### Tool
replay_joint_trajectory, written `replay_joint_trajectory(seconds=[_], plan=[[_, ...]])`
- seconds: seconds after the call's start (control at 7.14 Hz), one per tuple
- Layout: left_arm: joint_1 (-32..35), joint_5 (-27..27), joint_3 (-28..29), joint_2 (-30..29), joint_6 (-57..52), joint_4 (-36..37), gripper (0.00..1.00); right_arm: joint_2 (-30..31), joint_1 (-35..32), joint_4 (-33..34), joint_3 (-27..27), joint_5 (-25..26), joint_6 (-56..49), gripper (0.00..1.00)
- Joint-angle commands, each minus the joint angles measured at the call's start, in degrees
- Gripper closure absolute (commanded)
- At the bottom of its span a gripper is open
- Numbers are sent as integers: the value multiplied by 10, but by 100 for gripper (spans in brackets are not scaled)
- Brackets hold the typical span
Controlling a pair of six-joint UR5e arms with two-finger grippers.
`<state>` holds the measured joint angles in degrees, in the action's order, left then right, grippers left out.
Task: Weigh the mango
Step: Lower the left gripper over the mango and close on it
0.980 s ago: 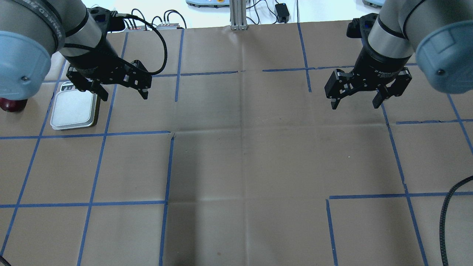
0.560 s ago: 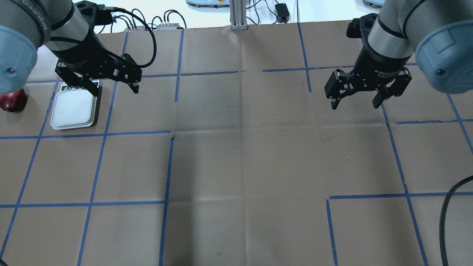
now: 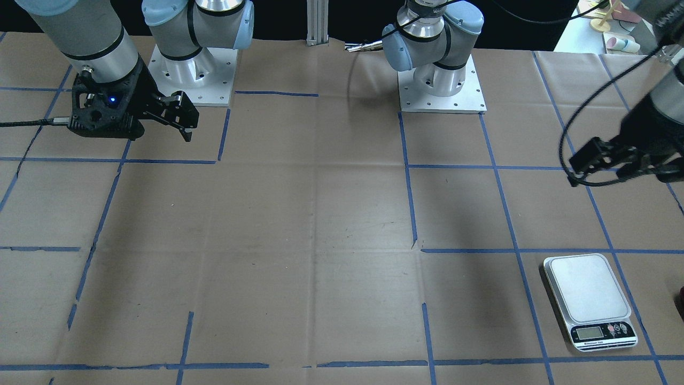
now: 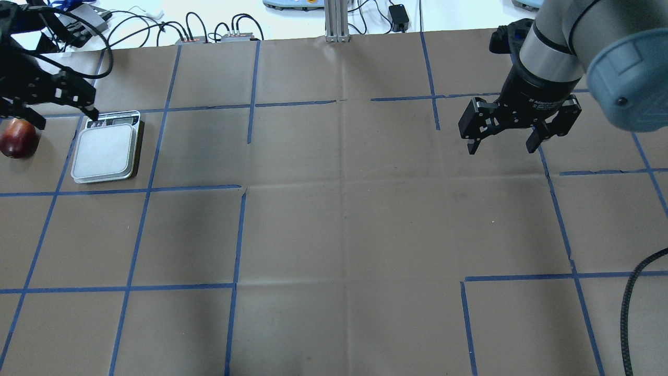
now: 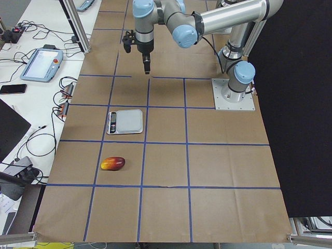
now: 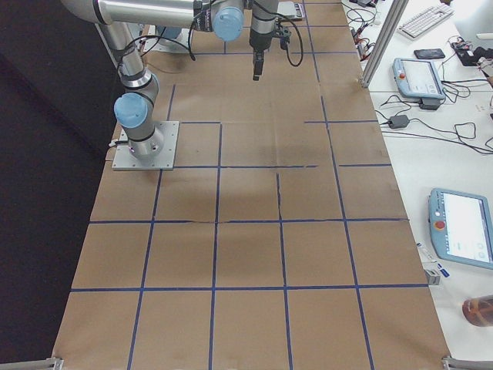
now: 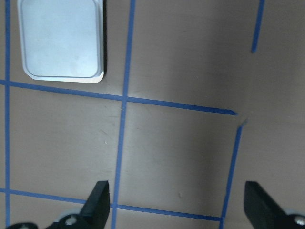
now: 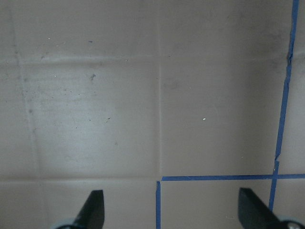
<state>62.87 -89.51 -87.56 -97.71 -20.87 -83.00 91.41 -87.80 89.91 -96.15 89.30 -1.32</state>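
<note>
The mango (image 4: 18, 138) lies on the brown paper at the far left edge of the overhead view, dark red and glossy; in the exterior left view (image 5: 112, 163) it shows red fading to yellow. The silver kitchen scale (image 4: 106, 151) sits just right of it, bare, and also shows in the front view (image 3: 588, 291) and the left wrist view (image 7: 62, 40). My left gripper (image 4: 65, 117) is open and empty, held above the table over bare taped paper to the right of the scale. My right gripper (image 4: 501, 148) is open and empty over bare paper at the right.
Blue tape lines grid the paper. Cables and power boxes (image 4: 209, 36) lie along the far edge beside an aluminium post (image 4: 336, 21). A black cable (image 4: 634, 297) hangs at the right front. The arm bases (image 3: 441, 80) stand on the robot's side.
My left arm has swung left, uncovering the scale's display and more of the mango. The right arm has not moved.
</note>
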Motion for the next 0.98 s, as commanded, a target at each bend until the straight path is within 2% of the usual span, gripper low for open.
replay_joint_trajectory(seconds=[0.0, 0.14, 0.42, 0.56, 0.84], plan=[[-112, -1, 77, -131, -154, 76, 0, 0, 0, 0, 0, 0, 0, 0], [-148, 0, 152, -210, -195, 86, 0, 0, 0, 0, 0, 0, 0, 0], [-159, -2, 311, -344, -222, 83, 0, 0, 0, 0, 0, 0, 0, 0], [-159, -1, 358, -388, -223, 81, 0, 0, 0, 0, 0, 0, 0, 0], [-161, 1, 388, -439, -224, 83, 0, 0, 0, 0, 0, 0, 0, 0]])
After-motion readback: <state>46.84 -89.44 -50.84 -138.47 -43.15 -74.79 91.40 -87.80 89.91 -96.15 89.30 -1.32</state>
